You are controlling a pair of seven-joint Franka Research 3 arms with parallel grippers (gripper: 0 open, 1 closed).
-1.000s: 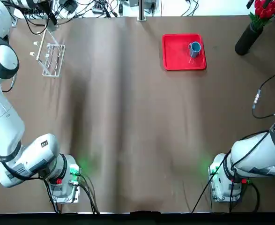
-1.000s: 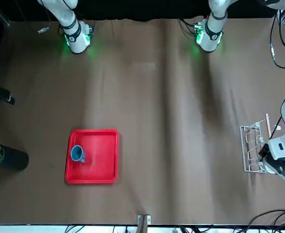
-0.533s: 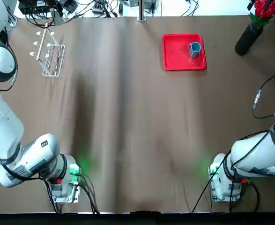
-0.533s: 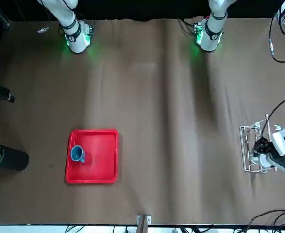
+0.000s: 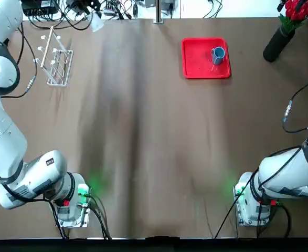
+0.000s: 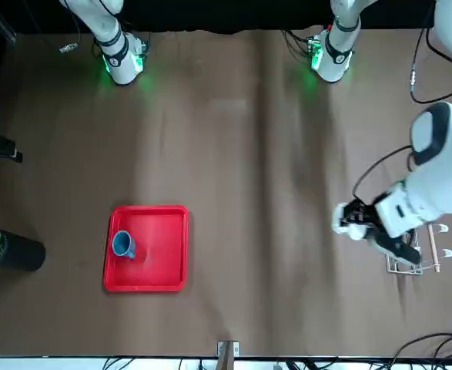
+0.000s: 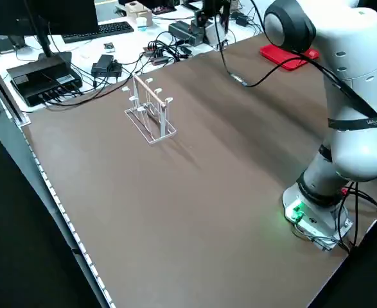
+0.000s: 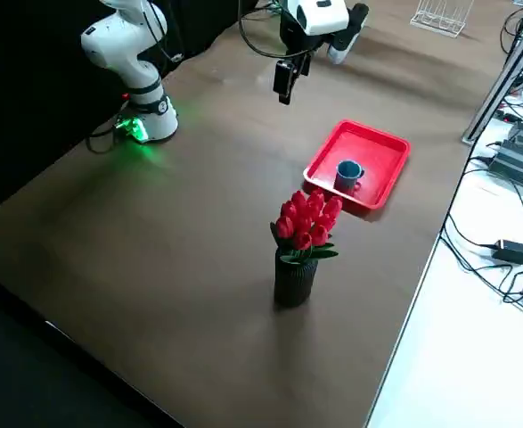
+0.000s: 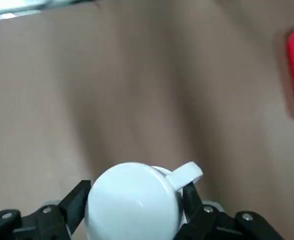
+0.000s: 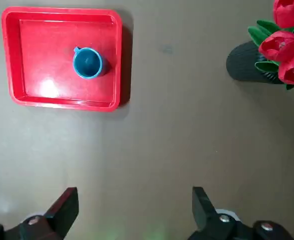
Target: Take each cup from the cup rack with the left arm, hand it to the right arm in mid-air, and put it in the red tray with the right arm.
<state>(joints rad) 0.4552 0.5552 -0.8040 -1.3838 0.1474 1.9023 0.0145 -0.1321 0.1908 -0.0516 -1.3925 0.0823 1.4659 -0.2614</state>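
My left gripper (image 6: 349, 224) is shut on the white cup (image 6: 339, 222) and holds it in the air, off the rack's side toward the red tray. In the left wrist view the white cup (image 9: 131, 205) sits between the fingers with its handle out to one side. The cup rack (image 5: 54, 64) stands with bare pegs at the far left. The blue cup (image 5: 218, 54) stands upright in the red tray (image 5: 198, 65) at the far right. My right gripper (image 10: 133, 192) is open high above the table with nothing in it, and the red tray (image 10: 41, 87) lies below it.
A black vase of red flowers (image 5: 279, 39) stands at the far right corner, beyond the tray. Cables and boxes (image 7: 79, 67) lie behind the table's far edge near the rack. Both arm bases (image 5: 72, 202) sit at the near edge.
My left gripper was at the rack. It has since come away with the white cup, moving toward the tray side. The rack's pegs now stand bare.
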